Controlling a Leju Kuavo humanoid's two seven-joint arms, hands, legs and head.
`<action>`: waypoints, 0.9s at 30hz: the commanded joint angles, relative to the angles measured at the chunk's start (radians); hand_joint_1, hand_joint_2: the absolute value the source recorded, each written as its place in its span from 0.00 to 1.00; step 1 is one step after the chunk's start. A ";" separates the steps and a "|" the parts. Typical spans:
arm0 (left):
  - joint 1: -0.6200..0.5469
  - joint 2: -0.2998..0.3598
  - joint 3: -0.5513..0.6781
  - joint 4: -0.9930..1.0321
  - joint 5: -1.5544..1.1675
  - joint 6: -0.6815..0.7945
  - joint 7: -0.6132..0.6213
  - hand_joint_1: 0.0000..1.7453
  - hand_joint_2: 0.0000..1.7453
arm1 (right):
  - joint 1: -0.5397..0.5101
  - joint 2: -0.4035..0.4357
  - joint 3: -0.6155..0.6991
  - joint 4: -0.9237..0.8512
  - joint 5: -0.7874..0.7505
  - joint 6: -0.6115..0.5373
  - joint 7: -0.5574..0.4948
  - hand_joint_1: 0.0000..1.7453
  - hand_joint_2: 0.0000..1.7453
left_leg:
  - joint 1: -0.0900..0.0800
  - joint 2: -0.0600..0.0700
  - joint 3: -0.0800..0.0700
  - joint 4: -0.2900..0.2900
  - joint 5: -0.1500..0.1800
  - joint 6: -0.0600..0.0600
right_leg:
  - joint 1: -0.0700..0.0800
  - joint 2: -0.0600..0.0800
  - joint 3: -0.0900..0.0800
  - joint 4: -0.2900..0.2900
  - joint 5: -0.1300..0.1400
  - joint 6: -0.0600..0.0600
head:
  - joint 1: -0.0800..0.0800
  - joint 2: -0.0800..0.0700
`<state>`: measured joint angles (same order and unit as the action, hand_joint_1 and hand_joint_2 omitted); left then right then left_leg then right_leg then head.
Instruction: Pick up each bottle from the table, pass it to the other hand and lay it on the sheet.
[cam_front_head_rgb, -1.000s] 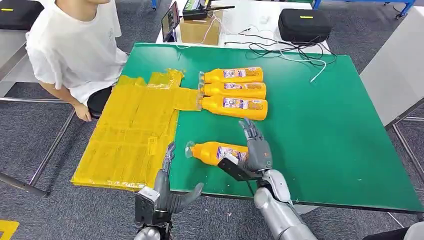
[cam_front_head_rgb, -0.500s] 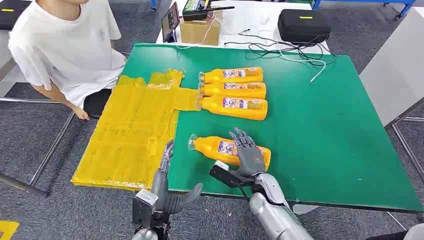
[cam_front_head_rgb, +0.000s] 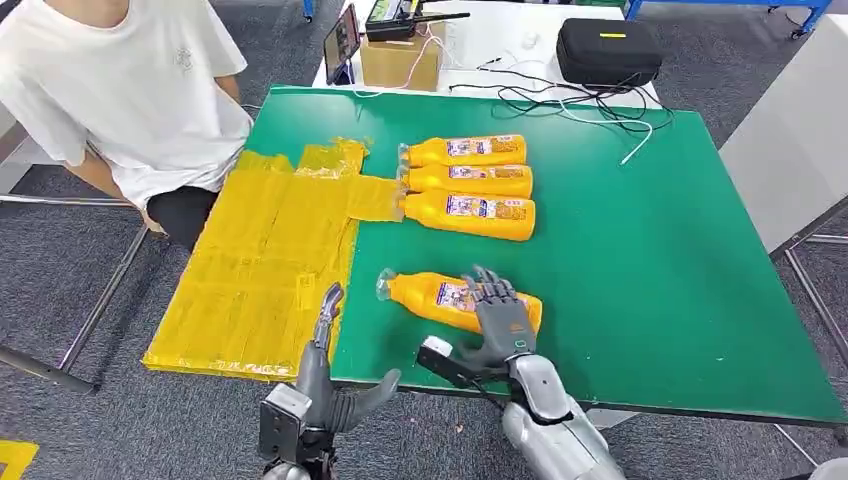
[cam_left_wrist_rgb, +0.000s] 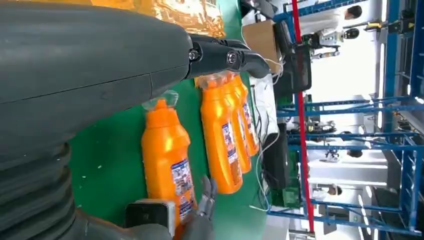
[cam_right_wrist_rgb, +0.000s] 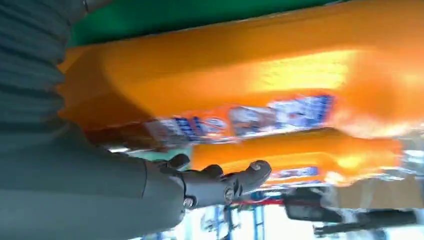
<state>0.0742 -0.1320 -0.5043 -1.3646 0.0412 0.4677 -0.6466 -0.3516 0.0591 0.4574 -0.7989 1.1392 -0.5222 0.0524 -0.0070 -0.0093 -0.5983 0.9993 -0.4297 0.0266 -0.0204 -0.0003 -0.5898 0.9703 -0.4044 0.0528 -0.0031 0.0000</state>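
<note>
The near bottle (cam_front_head_rgb: 455, 300) lies on its side on the green table (cam_front_head_rgb: 650, 290), cap toward the yellow sheet (cam_front_head_rgb: 265, 270), apart from the row of three bottles (cam_front_head_rgb: 468, 186) farther back, whose caps reach the sheet's edge. The right hand (cam_front_head_rgb: 497, 318) lies over the near bottle's base end, fingers draped on top of it; from the head view I cannot tell whether they have closed round it. The right wrist view (blurred, very close) shows the orange body and label (cam_right_wrist_rgb: 250, 120) right against the palm, with dark fingers (cam_right_wrist_rgb: 225, 182) spread apart, not wrapped. The left hand (cam_front_head_rgb: 330, 375) hovers at the table's near edge, empty, fingers apart; its wrist view looks along the near bottle's cap (cam_left_wrist_rgb: 162, 102) toward the row. A person in a white shirt (cam_front_head_rgb: 130, 90) sits beside the sheet.
</note>
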 joint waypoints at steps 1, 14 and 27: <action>0.035 0.013 0.040 -0.035 -0.045 0.009 0.032 0.00 1.00 | 0.042 -0.041 -0.054 -0.085 0.018 0.164 0.131 0.00 1.00 | 0.002 0.000 0.004 0.000 -0.002 -0.002 | 0.002 -0.001 0.005 -0.001 -0.002 -0.003 | 0.000 0.000; 0.018 -0.001 0.041 -0.026 -0.092 -0.046 0.039 0.00 1.00 | -0.054 -0.001 -0.122 0.166 -0.058 0.239 0.167 0.00 1.00 | 0.002 0.001 0.009 -0.001 0.000 -0.002 | 0.002 -0.002 0.008 -0.002 0.000 -0.003 | 0.000 0.000; -0.064 -0.042 0.076 0.063 -0.031 -0.148 0.055 0.00 1.00 | -0.192 -0.024 -0.144 0.408 -0.170 0.475 0.153 1.00 1.00 | 0.001 0.004 0.024 -0.002 -0.006 -0.005 | 0.002 0.004 0.010 -0.003 -0.002 -0.006 | 0.000 0.000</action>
<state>0.0800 -0.1507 -0.4623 -1.4004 -0.0049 0.3589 -0.5982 -0.4951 0.0530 0.3410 -0.6381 1.0048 -0.1700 0.2026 -0.0067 -0.0035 -0.5728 0.9982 -0.4376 0.0231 -0.0193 0.0066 -0.5804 0.9685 -0.4074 0.0483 -0.0027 0.0000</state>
